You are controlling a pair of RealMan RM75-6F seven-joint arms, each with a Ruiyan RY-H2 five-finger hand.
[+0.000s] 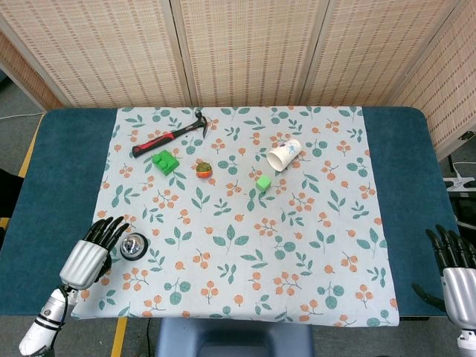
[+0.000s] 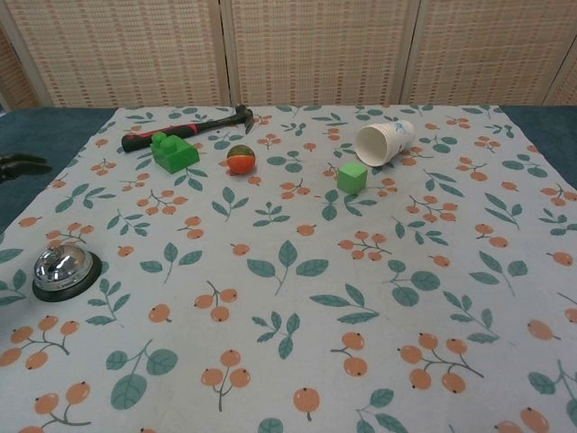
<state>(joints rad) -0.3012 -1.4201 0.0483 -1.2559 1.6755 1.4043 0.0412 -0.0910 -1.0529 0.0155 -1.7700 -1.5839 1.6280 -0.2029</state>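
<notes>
Where the chest view shows only fingertips, left hand [image 1: 95, 250] beside bell [image 1: 134, 245]

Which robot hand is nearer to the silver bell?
Left. The left robot hand sits just beside the silver bell, fingertips close to it. The right robot hand is across the table at the right edge.

Blue table [image 1: 59, 186], leaf-print cloth [image 1: 245, 245], bell [image 1: 134, 245], hammer [image 1: 169, 135], cup [image 1: 284, 155], blocks
</notes>
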